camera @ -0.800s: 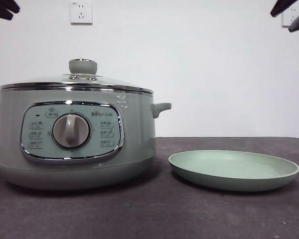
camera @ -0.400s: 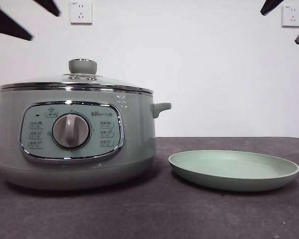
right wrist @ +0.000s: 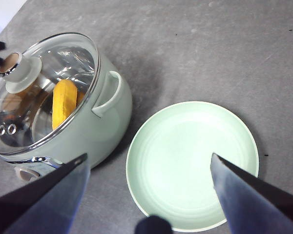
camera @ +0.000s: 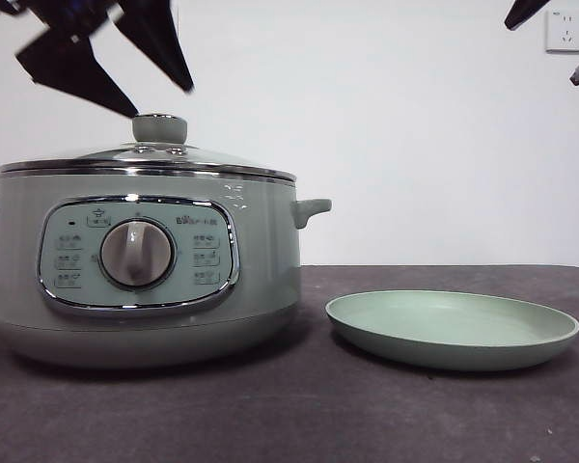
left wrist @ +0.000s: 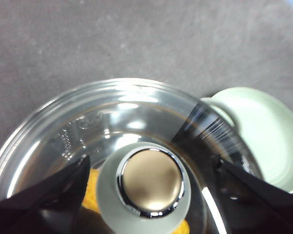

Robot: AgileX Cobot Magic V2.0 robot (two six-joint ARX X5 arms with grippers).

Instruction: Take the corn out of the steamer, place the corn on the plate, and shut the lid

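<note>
1. Left wrist view is showing my left pincer [left wrist: 149, 183] hanging directly over the knob [left wrist: 150, 181] of the lid [left wrist: 112, 112], with its jaws standing wide apart on either side of the knob.
2. I am seeing the corn [right wrist: 64, 103] lying inside the closed steamer [camera: 145, 260], under the glass.
3. I am keeping the right pincer [right wrist: 149, 187] spread open, waiting above the plate [right wrist: 185, 161] on the table [camera: 299, 415].
4. Panel writing on the steamer is too small for me to read.
</note>
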